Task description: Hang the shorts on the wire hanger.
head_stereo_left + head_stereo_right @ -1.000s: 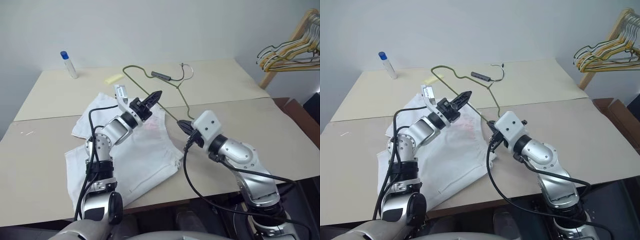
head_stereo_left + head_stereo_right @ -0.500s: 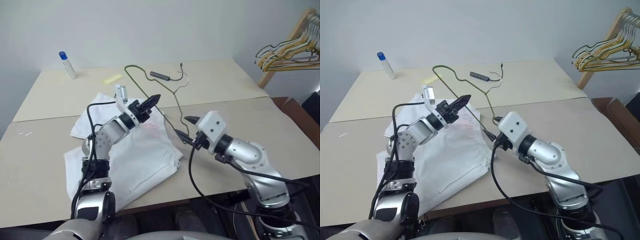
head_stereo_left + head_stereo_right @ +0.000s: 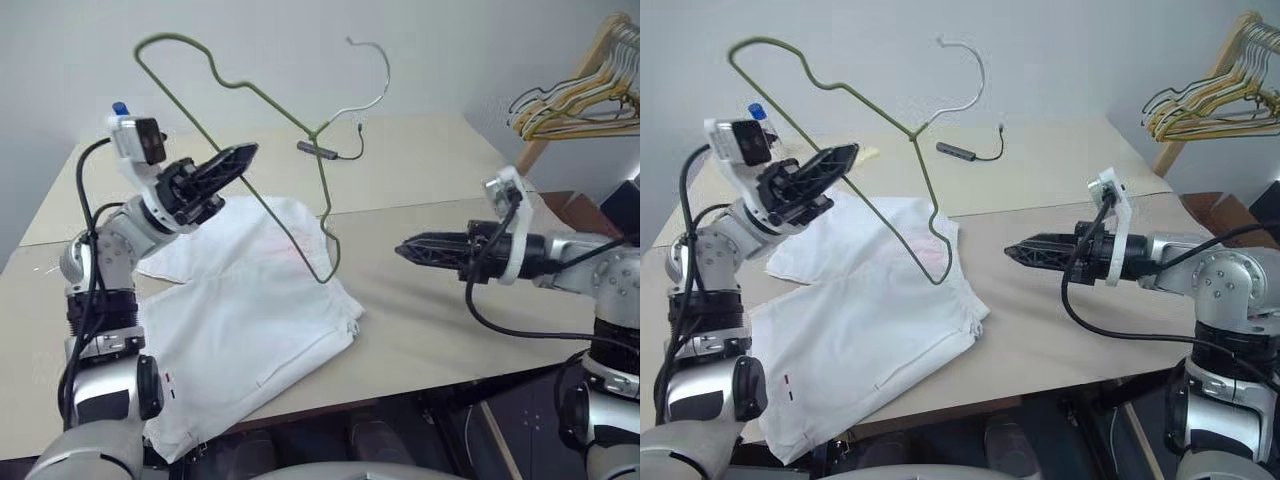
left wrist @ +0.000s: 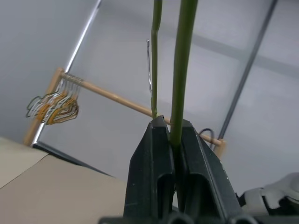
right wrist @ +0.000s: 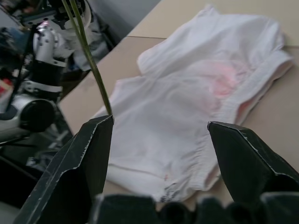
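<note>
From the head views I see my left gripper [image 3: 243,155] pinching the wire hanger [image 3: 262,95], raised above the table [image 3: 440,160], over the shorts [image 3: 250,320] spread flat there. My right gripper [image 3: 1015,252] hovers level, apart from both. Left wrist view: fingers [image 4: 150,158] clamp the green wire. Right wrist view: fingers [image 5: 81,163] spread wide, facing the shorts.
</note>
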